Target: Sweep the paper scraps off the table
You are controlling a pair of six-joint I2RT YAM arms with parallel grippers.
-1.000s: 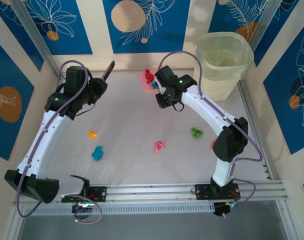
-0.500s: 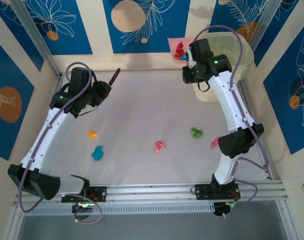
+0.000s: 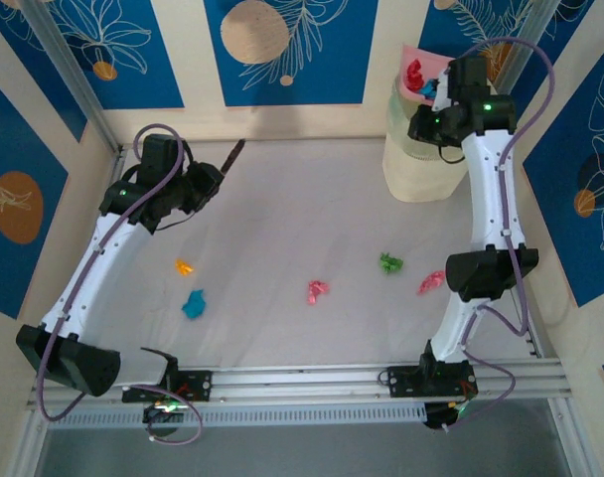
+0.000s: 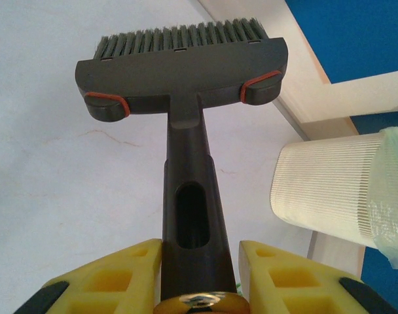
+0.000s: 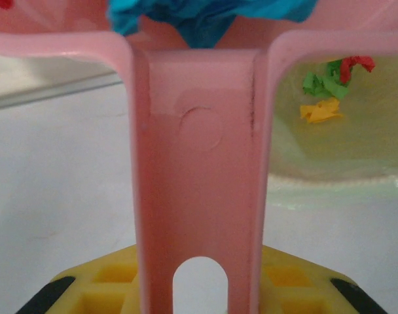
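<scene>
- The right gripper (image 5: 199,288) is clamped on the handle of a pink dustpan (image 5: 199,163). It holds the pan raised at the far right of the scene, above a pale waste bin (image 3: 426,169).
- The pan carries a load of paper scraps (image 3: 414,75). A red one and a blue one (image 5: 205,16) sit on the blade, beyond the handle.
- The dustpan's long axis runs from the gripper out toward the far left. The bin's open mouth lies below the blade and to the right of the handle, as seen from the right wrist.
- Green, red and yellow scraps (image 5: 330,91) already lie inside the bin.
- Judged from this, the coming move is to tip the blade downward so that the load slides into the bin. The pan sits near the far rim, so some scraps could fall outside.
- The left gripper (image 4: 199,268) is closed on the handle of a black brush (image 4: 186,72). The brush is held at the far left with its bristles pointing away, above the white table (image 3: 282,219).
- Five loose scraps lie on the near half of the table. An orange scrap (image 3: 185,266) and a blue scrap (image 3: 194,303) are on the left, nearer the brush arm.
- A pink scrap (image 3: 317,290) lies in the middle. A green scrap (image 3: 389,262) and a reddish scrap (image 3: 430,282) lie on the right.
</scene>
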